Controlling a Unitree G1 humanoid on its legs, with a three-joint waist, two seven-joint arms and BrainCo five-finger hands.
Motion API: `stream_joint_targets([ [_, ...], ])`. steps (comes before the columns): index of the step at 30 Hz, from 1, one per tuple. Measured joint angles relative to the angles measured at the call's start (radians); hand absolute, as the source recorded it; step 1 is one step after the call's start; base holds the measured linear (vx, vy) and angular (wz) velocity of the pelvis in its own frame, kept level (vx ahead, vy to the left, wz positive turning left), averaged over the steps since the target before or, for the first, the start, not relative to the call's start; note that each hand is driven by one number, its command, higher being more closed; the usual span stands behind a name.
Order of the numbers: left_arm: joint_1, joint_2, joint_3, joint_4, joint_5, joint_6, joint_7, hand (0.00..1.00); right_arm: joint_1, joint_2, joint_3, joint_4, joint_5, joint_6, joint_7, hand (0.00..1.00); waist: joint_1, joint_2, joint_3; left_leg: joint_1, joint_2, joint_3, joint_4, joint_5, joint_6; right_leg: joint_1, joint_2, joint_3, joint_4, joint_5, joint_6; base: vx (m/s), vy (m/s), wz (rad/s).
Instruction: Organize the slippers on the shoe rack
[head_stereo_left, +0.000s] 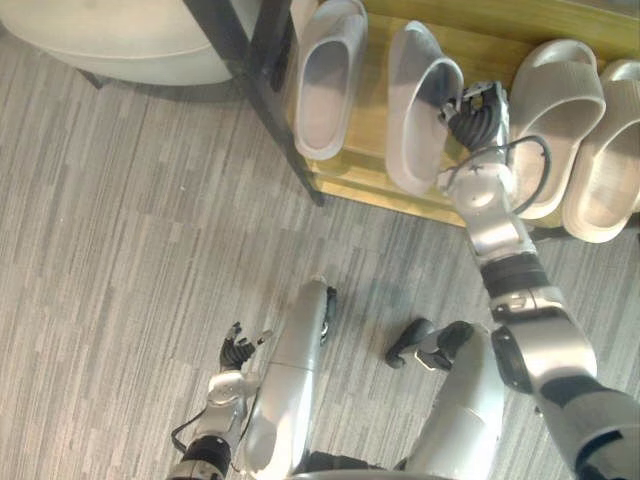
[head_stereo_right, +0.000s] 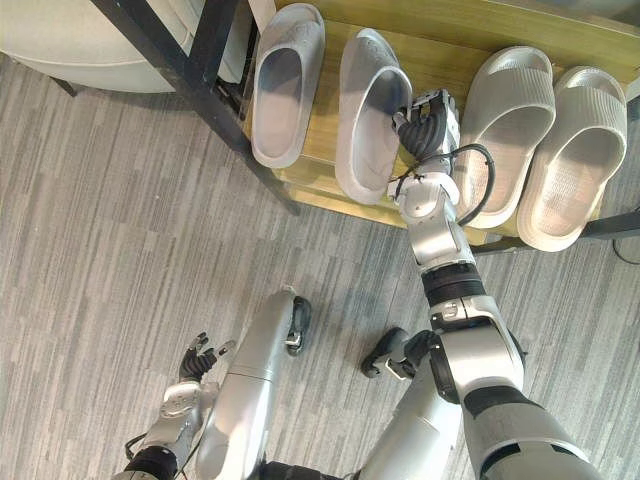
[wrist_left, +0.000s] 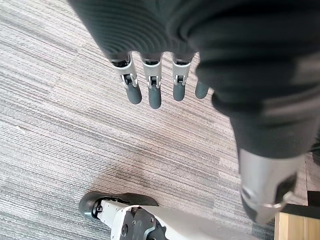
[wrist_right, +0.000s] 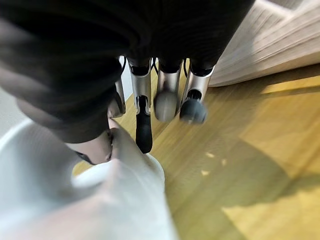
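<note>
Four slippers sit in a row on the wooden shoe rack (head_stereo_left: 480, 40). There are two grey ones on the robot's left side and two tan ones on its right side. The first grey slipper (head_stereo_left: 328, 85) lies flat, next to a dark metal leg (head_stereo_left: 270, 90). The second grey slipper (head_stereo_left: 420, 110) is just beside it, and its heel end comes up to the front edge of the shelf. It looks tipped a little away from the first one. The right hand (head_stereo_left: 478, 115) is at the side of this second grey slipper, between it and the near tan slipper (head_stereo_left: 555, 120). In the right wrist view, the thumb is pressed on one side of the slipper's pale rim and a dark fingertip (wrist_right: 143, 130) touches the other side, so the hand is pinching the rim. The far tan slipper (head_stereo_left: 610, 160) lies at the end of the row, touching its twin. The left hand (head_stereo_left: 236, 352) hangs low over the grey striped floor (head_stereo_left: 120, 250), well apart from the rack. Its fingers (wrist_left: 154, 90) are fully spread, and they hold nothing.
</note>
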Motion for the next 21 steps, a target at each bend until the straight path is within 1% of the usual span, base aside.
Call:
stream_joint_targets([
  [5,-0.016,-0.005,0.020,0.002,-0.012,-0.001,0.001,0.00,-0.019,0.025,0.000,0.020,0.000,0.001,-0.014,0.00,0.000,-0.014,0.008,-0.007,-0.006,-0.011,-0.007,0.010,-0.008,0.000,-0.001,-0.010,-0.002,0.000,-0.001,0.00,-0.015,0.06],
  [13,-0.027,-0.009,0.021,0.007,-0.019,-0.002,0.001,0.00,-0.019,0.031,-0.006,0.020,0.000,0.003,-0.028,0.00,0.002,-0.015,0.009,-0.014,-0.012,-0.011,-0.015,0.021,-0.009,-0.008,-0.006,-0.009,-0.001,-0.001,-0.002,0.00,-0.003,0.02],
  [18,-0.032,-0.009,0.030,0.007,-0.019,-0.003,0.002,0.00,-0.019,0.038,-0.012,0.020,0.001,0.004,-0.033,0.00,0.001,-0.025,0.015,-0.013,-0.009,-0.011,-0.028,0.029,-0.014,-0.012,-0.003,-0.009,-0.006,0.001,-0.004,0.00,0.000,0.00],
  [21,-0.033,-0.008,0.030,0.007,-0.021,-0.003,0.008,0.00,-0.019,0.039,-0.017,0.020,0.002,0.005,-0.054,0.00,0.001,-0.027,0.016,-0.013,-0.008,-0.011,-0.027,0.030,-0.015,-0.012,-0.001,-0.009,-0.006,0.001,-0.005,0.00,0.000,0.00],
])
